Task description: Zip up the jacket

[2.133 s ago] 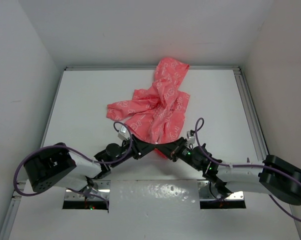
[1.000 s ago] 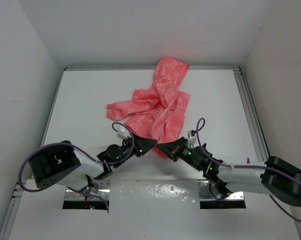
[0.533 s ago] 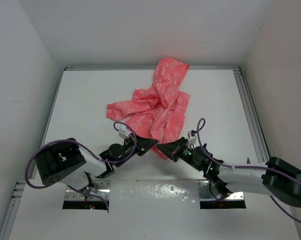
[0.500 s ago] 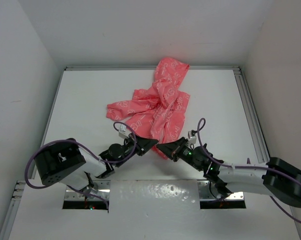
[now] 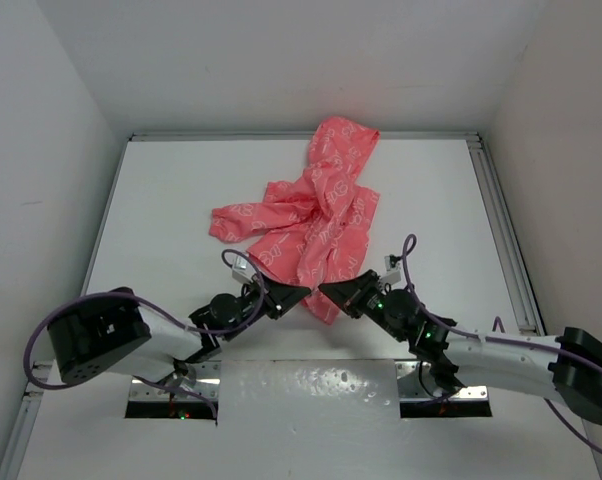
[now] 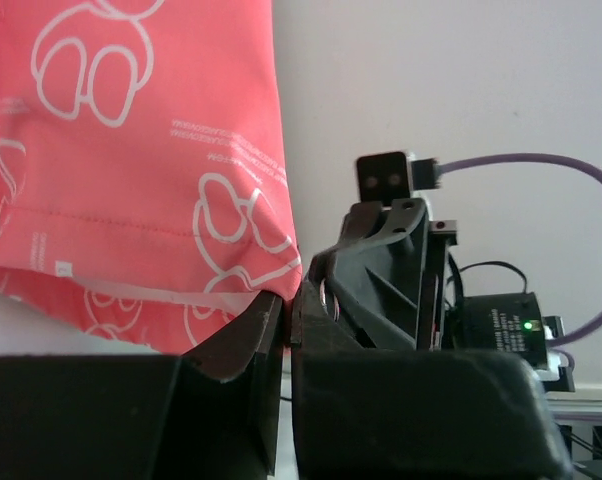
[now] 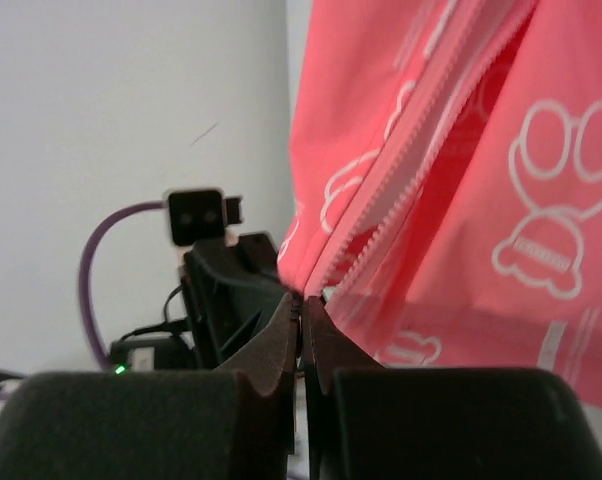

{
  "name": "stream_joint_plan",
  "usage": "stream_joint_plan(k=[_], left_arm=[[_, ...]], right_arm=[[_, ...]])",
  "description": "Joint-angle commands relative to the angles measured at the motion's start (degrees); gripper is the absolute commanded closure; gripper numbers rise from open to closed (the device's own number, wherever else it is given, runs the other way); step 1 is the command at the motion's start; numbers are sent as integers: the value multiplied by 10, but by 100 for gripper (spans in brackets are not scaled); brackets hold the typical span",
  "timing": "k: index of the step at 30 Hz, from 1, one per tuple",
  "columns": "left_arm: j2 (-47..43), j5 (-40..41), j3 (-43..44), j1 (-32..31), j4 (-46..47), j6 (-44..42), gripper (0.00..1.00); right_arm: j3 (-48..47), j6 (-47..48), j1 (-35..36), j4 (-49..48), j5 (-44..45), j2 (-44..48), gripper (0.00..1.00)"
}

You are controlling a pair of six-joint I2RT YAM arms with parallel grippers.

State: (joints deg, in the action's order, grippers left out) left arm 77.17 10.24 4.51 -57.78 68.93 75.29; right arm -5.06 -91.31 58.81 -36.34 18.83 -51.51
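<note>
Jacket (image 5: 316, 215) is seen crumpled on the worktop (image 5: 161, 200), stretching away beyond both hands. Its near hem is pinched by the left hand (image 5: 299, 292) and the right hand (image 5: 326, 290), each clamped tight on fabric.

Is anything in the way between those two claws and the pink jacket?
Nothing visible is. The left gripper and the right gripper are both shut on the near hem of the jacket, their tips almost meeting.

- Bright, even light is flooding the white table (image 5: 171, 190); shadows are lying faint.
- My fingers (image 6: 411, 420) are looming dark and blurred along the bottom edges of both wrist views.
</note>
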Motion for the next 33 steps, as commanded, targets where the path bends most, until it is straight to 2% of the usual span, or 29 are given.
stream_joint_plan(k=[1, 7, 11, 15, 16, 17, 19, 20, 25, 30, 33], left_arm=[[-40, 22, -42, -1, -35, -29, 100], [-97, 32, -45, -1, -89, -51, 100], [-112, 38, -42, -1, -117, -54, 100], [-112, 39, -41, -1, -119, -49, 100], [-111, 38, -39, -1, -118, -46, 100], [-110, 36, -39, -1, -117, -44, 100], [-109, 32, -40, -1, -114, -40, 100], [-109, 29, -42, -1, -112, -29, 100], [-115, -5, -42, -1, -104, -7, 100], [-132, -23, -42, -1, -115, 5, 100], [-138, -25, -42, -1, -120, 6, 100]], right_arm=[[-71, 89, -7, 91, 132, 19, 100], [-125, 167, -7, 181, 153, 5, 100], [-126, 180, -7, 190, 99, -8, 100], [-142, 236, 3, 214, 33, -11, 100], [-136, 251, 3, 201, 18, -6, 97], [-127, 278, 4, 178, 1, -3, 88], [-108, 301, 3, 111, -56, 3, 83], [-108, 336, 3, 101, -93, 2, 76], [-144, 443, 3, 139, -171, -11, 79], [-169, 503, 3, 172, -210, 1, 58], [-190, 523, 3, 189, -239, -19, 53]])
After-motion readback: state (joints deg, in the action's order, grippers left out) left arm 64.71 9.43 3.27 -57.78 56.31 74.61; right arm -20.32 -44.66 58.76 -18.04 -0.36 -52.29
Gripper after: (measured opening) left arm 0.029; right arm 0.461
